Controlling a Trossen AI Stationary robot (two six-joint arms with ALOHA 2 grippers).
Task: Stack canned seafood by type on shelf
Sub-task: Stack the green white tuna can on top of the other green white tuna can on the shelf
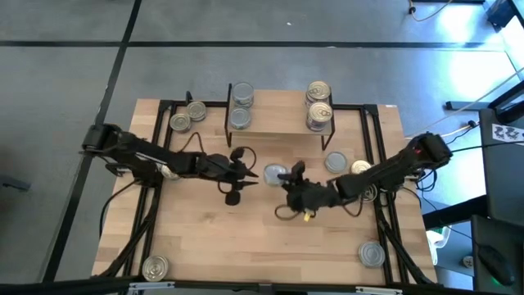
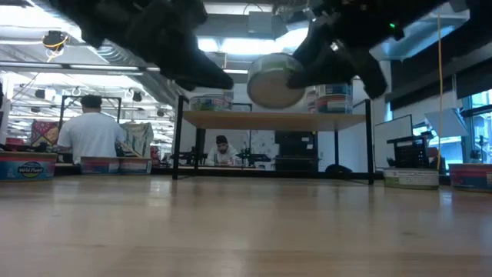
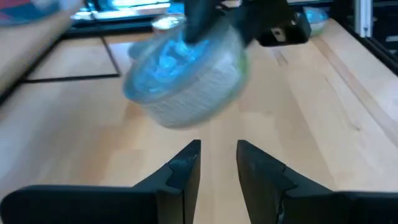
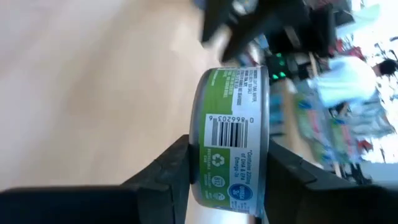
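A can [image 4: 233, 134] is clamped across top and bottom by the right gripper [image 1: 286, 176], held in the air above mid-table, in front of the shelf [image 1: 282, 123]. The left gripper [image 3: 217, 165], just beside the can, is seen slightly parted w/ nothing between its fingers; prob. not touching it.
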